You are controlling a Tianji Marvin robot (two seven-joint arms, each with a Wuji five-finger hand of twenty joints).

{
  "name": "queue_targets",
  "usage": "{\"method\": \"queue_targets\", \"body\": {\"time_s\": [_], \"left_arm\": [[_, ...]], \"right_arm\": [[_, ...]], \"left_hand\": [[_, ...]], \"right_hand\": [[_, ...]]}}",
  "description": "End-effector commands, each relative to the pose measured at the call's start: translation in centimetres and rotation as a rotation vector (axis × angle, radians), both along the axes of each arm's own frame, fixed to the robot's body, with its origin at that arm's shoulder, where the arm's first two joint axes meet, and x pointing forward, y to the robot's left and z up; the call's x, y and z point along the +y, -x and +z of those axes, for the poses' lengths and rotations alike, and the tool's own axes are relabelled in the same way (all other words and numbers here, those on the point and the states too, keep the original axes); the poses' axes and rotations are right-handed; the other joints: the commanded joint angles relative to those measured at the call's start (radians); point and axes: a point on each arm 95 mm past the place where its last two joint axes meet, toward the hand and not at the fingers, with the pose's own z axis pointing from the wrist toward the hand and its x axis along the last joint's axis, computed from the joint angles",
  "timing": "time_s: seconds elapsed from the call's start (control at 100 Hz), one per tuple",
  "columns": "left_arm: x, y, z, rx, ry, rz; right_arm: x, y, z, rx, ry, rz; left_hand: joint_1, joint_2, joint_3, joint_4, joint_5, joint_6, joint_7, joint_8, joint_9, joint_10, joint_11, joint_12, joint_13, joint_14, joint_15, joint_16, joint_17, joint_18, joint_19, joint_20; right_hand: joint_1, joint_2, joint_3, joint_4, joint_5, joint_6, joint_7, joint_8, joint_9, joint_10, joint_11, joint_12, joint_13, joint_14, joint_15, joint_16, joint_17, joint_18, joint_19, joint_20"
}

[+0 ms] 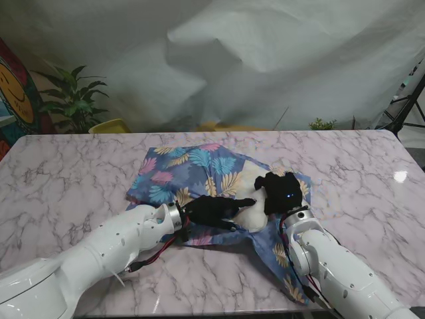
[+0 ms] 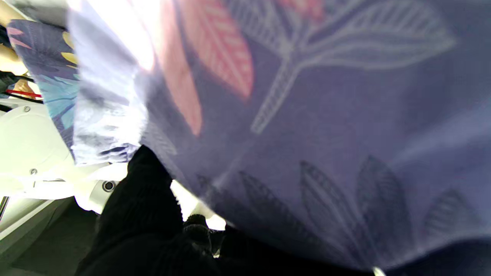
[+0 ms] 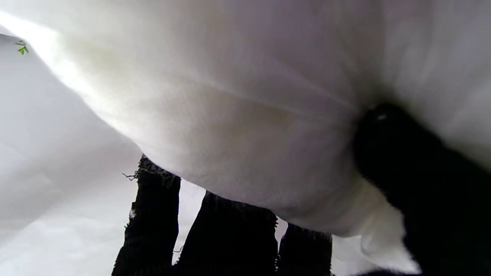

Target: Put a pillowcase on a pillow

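Note:
A blue pillowcase (image 1: pixel 189 174) with pink, teal and yellow leaves lies mid-table, most of the white pillow (image 1: pixel 251 211) inside it. A rounded white end sticks out at the near opening. My left hand (image 1: pixel 212 211), in a black glove, lies at that opening with fingers stretched toward the pillow; in its wrist view the pillowcase cloth (image 2: pixel 307 134) drapes over the fingers (image 2: pixel 145 199). My right hand (image 1: pixel 281 193) is closed on the pillow's exposed end; the right wrist view shows the pillow (image 3: pixel 245 115) pressed between thumb and fingers (image 3: pixel 230 234).
The marble table (image 1: pixel 80 173) spreads wide on both sides of the cloth. A loose flap of pillowcase (image 1: pixel 275 256) trails toward me beside my right forearm. A potted plant (image 1: pixel 73 100) and a yellow object (image 1: pixel 109 125) stand beyond the far left edge.

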Motion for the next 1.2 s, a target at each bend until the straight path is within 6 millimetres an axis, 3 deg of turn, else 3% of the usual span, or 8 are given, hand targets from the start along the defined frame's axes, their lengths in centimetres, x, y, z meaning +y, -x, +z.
{"method": "queue_targets", "body": {"time_s": [0.0,0.1,0.23,0.4,0.55,0.76,0.98,1.19], "left_arm": [[0.6,0.8,-1.0,0.016,-0.033,-0.006],[0.4,0.8,-0.7,-0.016,-0.017,-0.005],[0.2,1.0,-0.6,-0.055,0.021,-0.011],[-0.1,1.1,-0.5,-0.076,0.028,-0.046],[-0.6,1.1,-0.4,-0.085,-0.039,-0.074],[-0.8,0.7,-0.5,-0.108,-0.121,-0.048],[-0.5,0.4,-0.8,-0.123,-0.173,-0.019],[-0.1,0.3,-1.1,-0.131,-0.195,0.002]], "right_arm": [[1.1,0.1,-0.2,0.011,-0.009,0.014],[1.5,0.1,-0.5,0.038,-0.033,0.012],[1.9,0.0,-0.8,0.097,-0.063,-0.005],[2.3,-0.2,-0.7,0.146,-0.089,-0.01],[2.9,0.0,-0.2,0.114,-0.117,0.015],[3.6,0.8,1.1,0.04,-0.126,0.048],[4.0,2.1,2.8,0.011,-0.126,0.064],[2.5,4.8,5.7,0.251,0.055,0.098]], "left_hand": [[-0.033,-0.023,0.025,0.016,-0.019,-0.049,-0.054,-0.036,0.043,-0.057,0.075,0.036,0.054,0.019,0.05,0.016,0.105,-0.233,0.169,0.001],[-0.106,-0.054,0.098,0.009,-0.017,-0.066,-0.059,-0.045,0.029,-0.056,0.061,0.052,0.05,0.044,0.011,0.036,0.098,-0.219,0.163,-0.021],[-0.216,-0.112,0.262,-0.011,-0.016,-0.091,-0.059,-0.045,-0.042,-0.02,-0.078,-0.064,-0.043,0.177,-0.135,0.002,0.011,-0.112,0.09,-0.002],[-0.223,-0.172,0.384,-0.018,-0.014,-0.123,-0.058,-0.045,-0.038,-0.019,-0.083,-0.077,-0.052,0.181,-0.148,-0.014,-0.001,-0.11,0.078,0.008],[-0.157,-0.169,0.392,-0.02,0.133,-0.138,0.095,0.07,-0.106,-0.022,0.068,0.084,-0.05,0.053,-0.029,0.073,-0.002,-0.195,0.121,0.037],[-0.18,-0.147,0.351,-0.019,0.36,0.016,0.531,0.317,-0.146,0.022,0.159,0.243,-0.017,-0.075,0.05,0.166,0.035,-0.293,0.162,0.041],[-0.063,-0.175,0.156,-0.025,0.548,0.071,1.08,0.426,-0.141,0.049,0.16,0.29,-0.079,-0.103,0.1,0.247,-0.007,-0.262,0.19,0.076],[-0.087,-0.158,0.329,0.04,0.603,0.258,1.381,0.653,-0.004,-0.081,0.206,0.301,-0.064,-0.111,0.053,0.231,-0.004,-0.249,0.152,0.056]], "right_hand": [[-0.086,0.068,-0.052,-0.002,-0.038,0.032,-0.019,0.015,-0.023,0.03,0.008,-0.007,-0.005,0.115,-0.017,-0.015,-0.008,0.071,-0.01,-0.002],[-0.088,0.075,-0.059,-0.001,-0.03,0.034,-0.018,0.015,-0.025,0.035,0.007,-0.009,-0.012,0.121,-0.016,-0.019,-0.014,0.072,-0.012,-0.002],[-0.083,0.082,-0.069,0.0,-0.023,0.041,-0.02,0.015,-0.032,0.044,0.001,-0.013,-0.025,0.13,-0.013,-0.022,-0.026,0.077,-0.011,0.0],[-0.081,0.098,-0.08,0.002,-0.012,0.045,-0.022,0.014,-0.035,0.05,-0.001,-0.014,-0.033,0.135,-0.005,-0.024,-0.035,0.072,-0.008,0.005],[-0.078,0.106,-0.082,0.005,0.005,0.034,-0.014,0.018,-0.02,0.042,0.004,-0.01,-0.024,0.128,0.01,-0.022,-0.032,0.062,-0.001,0.011],[-0.086,0.138,-0.096,0.006,0.017,0.026,-0.01,0.021,-0.013,0.036,0.001,-0.009,-0.021,0.125,0.014,-0.023,-0.035,0.061,-0.002,0.015],[-0.111,0.176,-0.137,0.006,0.026,0.021,-0.017,0.021,-0.015,0.041,-0.012,-0.011,-0.036,0.131,0.006,-0.026,-0.062,0.063,-0.014,0.017],[-0.191,0.34,-0.393,0.017,-0.177,0.137,-0.218,-0.054,-0.263,0.106,-0.135,-0.05,-0.336,0.224,-0.151,-0.122,-0.291,0.07,-0.153,0.003]]}}
